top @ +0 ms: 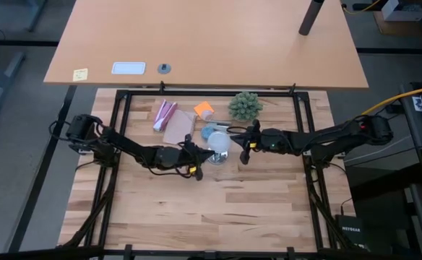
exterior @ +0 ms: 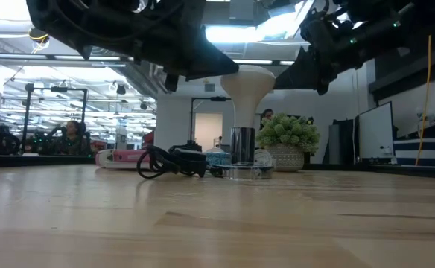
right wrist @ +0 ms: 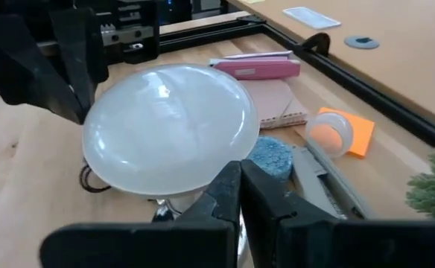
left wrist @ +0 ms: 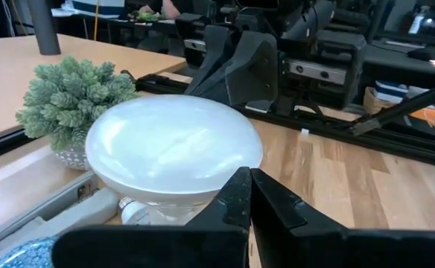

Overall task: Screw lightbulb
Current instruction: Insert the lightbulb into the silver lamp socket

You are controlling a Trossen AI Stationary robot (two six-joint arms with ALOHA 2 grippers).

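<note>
The lightbulb (top: 220, 142), a frosted white globe, stands upright with its neck in a shiny silver socket base (exterior: 241, 145) near the table's middle. My left gripper (top: 199, 154) is shut and sits just to the bulb's left, at the height of the globe (left wrist: 173, 152). My right gripper (top: 243, 144) is shut too and sits just to the bulb's right, its fingertips close to the globe (right wrist: 169, 126). In the low view the bulb (exterior: 248, 82) rises between the two dark grippers. My left gripper has its shut fingertips (left wrist: 241, 190) close to the globe's lower rim, coming nearly level from the table's left; I cannot tell whether they touch it. My right gripper has its shut fingertips (right wrist: 236, 186) close to the globe's rim from the right; whether they touch cannot be told.
A green spiky plant in a pot (top: 245, 106) stands behind the bulb to the right. A pink item (top: 164, 114), a notebook (right wrist: 281, 104), an orange note (top: 204, 110) and a blue pad (right wrist: 271, 158) lie behind it. A black cord (exterior: 165, 162) trails left of the base.
</note>
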